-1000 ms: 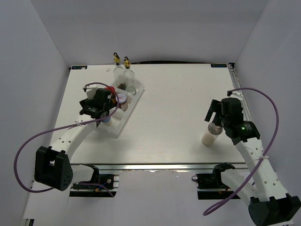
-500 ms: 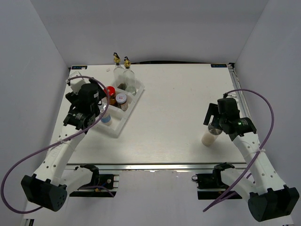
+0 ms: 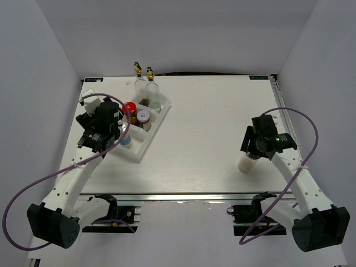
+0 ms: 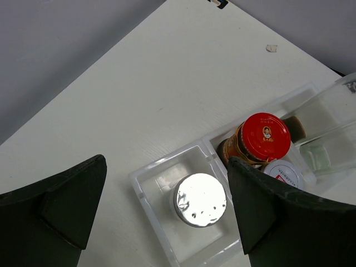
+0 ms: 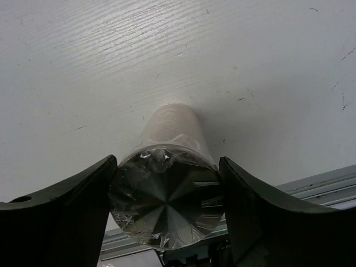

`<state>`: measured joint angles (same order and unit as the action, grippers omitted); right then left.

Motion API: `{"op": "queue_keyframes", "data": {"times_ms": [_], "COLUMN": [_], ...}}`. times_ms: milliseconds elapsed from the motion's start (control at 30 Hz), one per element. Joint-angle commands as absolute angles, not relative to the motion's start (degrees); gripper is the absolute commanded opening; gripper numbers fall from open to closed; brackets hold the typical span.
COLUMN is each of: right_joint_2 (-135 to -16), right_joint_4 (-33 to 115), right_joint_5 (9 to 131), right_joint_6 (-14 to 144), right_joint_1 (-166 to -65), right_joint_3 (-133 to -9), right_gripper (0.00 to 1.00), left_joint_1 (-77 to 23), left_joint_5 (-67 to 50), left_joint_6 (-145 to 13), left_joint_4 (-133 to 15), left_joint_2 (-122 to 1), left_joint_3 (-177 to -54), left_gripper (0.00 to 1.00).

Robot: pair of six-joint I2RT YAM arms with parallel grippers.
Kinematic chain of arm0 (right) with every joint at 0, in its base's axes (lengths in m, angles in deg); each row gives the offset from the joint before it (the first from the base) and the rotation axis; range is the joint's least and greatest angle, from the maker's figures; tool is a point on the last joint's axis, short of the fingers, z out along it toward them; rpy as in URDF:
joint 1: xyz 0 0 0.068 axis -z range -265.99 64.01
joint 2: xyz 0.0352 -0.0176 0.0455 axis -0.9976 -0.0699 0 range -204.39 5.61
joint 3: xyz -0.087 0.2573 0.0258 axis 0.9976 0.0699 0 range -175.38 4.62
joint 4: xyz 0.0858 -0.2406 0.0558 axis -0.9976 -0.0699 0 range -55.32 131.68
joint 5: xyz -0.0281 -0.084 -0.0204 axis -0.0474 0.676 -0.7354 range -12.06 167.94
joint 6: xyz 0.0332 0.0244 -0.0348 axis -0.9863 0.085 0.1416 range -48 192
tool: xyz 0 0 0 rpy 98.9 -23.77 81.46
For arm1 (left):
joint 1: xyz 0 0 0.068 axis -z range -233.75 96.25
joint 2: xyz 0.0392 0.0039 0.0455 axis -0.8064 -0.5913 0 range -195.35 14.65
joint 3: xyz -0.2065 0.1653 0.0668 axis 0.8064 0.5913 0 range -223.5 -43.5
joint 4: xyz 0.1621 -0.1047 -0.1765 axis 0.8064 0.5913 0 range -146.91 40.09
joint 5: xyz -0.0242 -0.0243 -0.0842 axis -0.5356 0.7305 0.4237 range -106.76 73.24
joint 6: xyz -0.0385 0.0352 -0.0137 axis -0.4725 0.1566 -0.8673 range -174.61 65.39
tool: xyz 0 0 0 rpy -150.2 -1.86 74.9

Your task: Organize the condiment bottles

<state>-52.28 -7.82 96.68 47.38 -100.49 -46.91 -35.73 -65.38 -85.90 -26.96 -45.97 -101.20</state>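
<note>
A white stepped tray (image 3: 157,120) holds two tall glass bottles (image 3: 146,89) with gold pourers, a red-capped jar (image 3: 129,108), a small white-lidded jar (image 3: 143,115) and one silver-topped shaker (image 3: 127,141). In the left wrist view that shaker (image 4: 199,199) stands in the tray's end compartment (image 4: 146,179), beside the red-capped jar (image 4: 268,135). My left gripper (image 3: 114,133) is open and empty just above it (image 4: 166,169). The second shaker (image 3: 245,163) stands upright on the table at the right. My right gripper (image 3: 251,151) is shut on its silver top (image 5: 167,197), fingers on both sides.
The table's near edge with a metal rail (image 5: 311,181) runs just in front of the right shaker. The table's right edge (image 3: 289,128) is close to the right arm. Grey walls enclose the back and sides.
My left gripper moved left off the tray, leaving the shaker standing in it. My right gripper moved down over the second shaker and closed around its top.
</note>
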Motion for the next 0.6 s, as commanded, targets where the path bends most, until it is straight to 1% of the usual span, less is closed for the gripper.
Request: {"op": "queue_keyframes", "data": {"times_ms": [0, 33, 67, 100, 133, 200, 233, 267, 333, 367, 400, 567], "right_joint_2": [-52.1, -52.1, -52.1, -51.8, -51.6, -51.3, -51.4, -52.1, -53.5, -55.6, -57.0, -69.8], "right_joint_4": [-8.7, -8.3, -8.1, -7.5, -5.8, -3.9, -2.9, -1.1, 0.6, 2.9, 4.0, 12.7], "right_joint_5": [97.8, 97.5, 96.9, 95.5, 94.3, 90.3, 88.6, 86.5, 86.2, 86.4, 86.3, 81.9], "right_joint_6": [46.3, 46.9, 47.6, 48.8, 49.8, 52.3, 53.3, 54.1, 56.3, 57.2, 58.2, 65.7], "right_joint_1": [-101.3, -101.8, -102.2, -102.9, -103.6, -106.1, -107.4, -109.1, -116.5, -119.1, -124.6, -138.0], "right_joint_3": [-47.3, -47.6, -47.9, -48.9, -49.3, -51.1, -51.8, -52.6, -55.1, -56.1, -58.5, -68.0], "right_gripper": [0.66, 0.62, 0.51, 0.43, 0.31, 0.17, 0.14, 0.14, 0.14, 0.14, 0.14, 0.14], "left_joint_1": [-36.2, -36.2, -36.1, -36.2, -36.2, -36.2, -36.1, -36.2, -36.2, -36.2, -36.2, -36.2], "left_joint_5": [-66.7, -66.9, -67.0, -67.1, -67.0, -66.3, -66.1, -65.6, -63.5, -62.6, -61.9, -63.4], "left_joint_6": [-86.0, -86.1, -86.1, -86.1, -86.3, -86.6, -86.8, -86.9, -87.4, -87.4, -87.7, -90.8], "left_joint_4": [-27.8, -27.9, -28.1, -28.2, -28.0, -27.9, -28.2, -28.7, -29.7, -30.0, -30.0, -26.8], "left_joint_2": [-44.0, -43.9, -44.0, -44.1, -44.6, -44.6, -44.5, -44.1, -43.4, -42.7, -42.5, -41.5], "left_joint_3": [-100.4, -100.2, -99.9, -99.8, -99.9, -99.8, -99.4, -99.1, -98.3, -98.0, -97.7, -96.8], "left_gripper": [0.98, 0.98, 0.98, 0.98, 0.98, 0.98, 0.98, 0.98, 0.98, 0.98, 0.98, 0.98]}}
